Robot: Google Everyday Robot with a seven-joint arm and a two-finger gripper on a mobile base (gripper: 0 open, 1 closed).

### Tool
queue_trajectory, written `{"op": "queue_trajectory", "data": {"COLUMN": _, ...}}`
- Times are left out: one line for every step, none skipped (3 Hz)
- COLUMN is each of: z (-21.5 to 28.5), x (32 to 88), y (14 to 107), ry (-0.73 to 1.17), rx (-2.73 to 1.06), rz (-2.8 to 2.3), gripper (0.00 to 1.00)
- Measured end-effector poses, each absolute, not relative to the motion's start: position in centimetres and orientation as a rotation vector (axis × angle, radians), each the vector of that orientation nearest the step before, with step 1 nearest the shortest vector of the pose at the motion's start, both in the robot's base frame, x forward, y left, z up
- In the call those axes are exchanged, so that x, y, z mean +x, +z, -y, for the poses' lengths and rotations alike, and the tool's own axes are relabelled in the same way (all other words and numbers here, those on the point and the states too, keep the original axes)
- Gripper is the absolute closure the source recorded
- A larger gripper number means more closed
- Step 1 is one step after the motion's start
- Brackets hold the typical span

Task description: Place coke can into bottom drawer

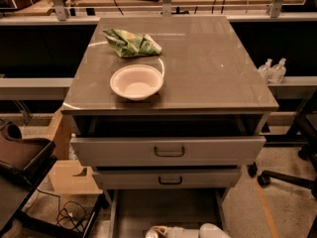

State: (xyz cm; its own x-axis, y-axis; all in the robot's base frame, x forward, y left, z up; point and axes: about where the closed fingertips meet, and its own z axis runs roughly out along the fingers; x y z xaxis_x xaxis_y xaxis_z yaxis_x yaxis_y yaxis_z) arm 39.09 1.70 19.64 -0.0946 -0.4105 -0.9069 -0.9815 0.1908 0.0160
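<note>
The bottom drawer (133, 207) is pulled out at the foot of the cabinet, a wide grey tray with a bare floor and thin side rails. My gripper (159, 231) shows only as pale rounded parts at the bottom edge of the camera view, over the front of that drawer, with a white arm part (213, 230) beside it. The coke can is partly visible at the gripper.
On the cabinet top (213, 63) sit a white bowl (136, 81) and a green snack bag (131, 42). Two upper drawer fronts with black handles (169, 151) (170, 180) stand slightly open. A chair base (287, 177) is at the right, a cardboard box (74, 175) at the left.
</note>
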Motion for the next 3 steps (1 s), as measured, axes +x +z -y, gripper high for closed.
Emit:
{"op": "queue_trajectory", "data": {"z": -1.2, "x": 39.8, "y": 19.0, "ry": 0.861, "rx": -1.357, "rz": -1.658, "gripper": 1.00}}
{"op": "queue_trajectory", "data": {"z": -0.3, "x": 40.0, "y": 17.5, "ry": 0.858, "rx": -1.346, "rz": -1.695, "gripper": 1.00}}
{"op": "queue_trajectory", "data": {"z": -0.6, "x": 39.9, "y": 17.5, "ry": 0.862, "rx": -1.347, "rz": -1.692, "gripper": 0.82}}
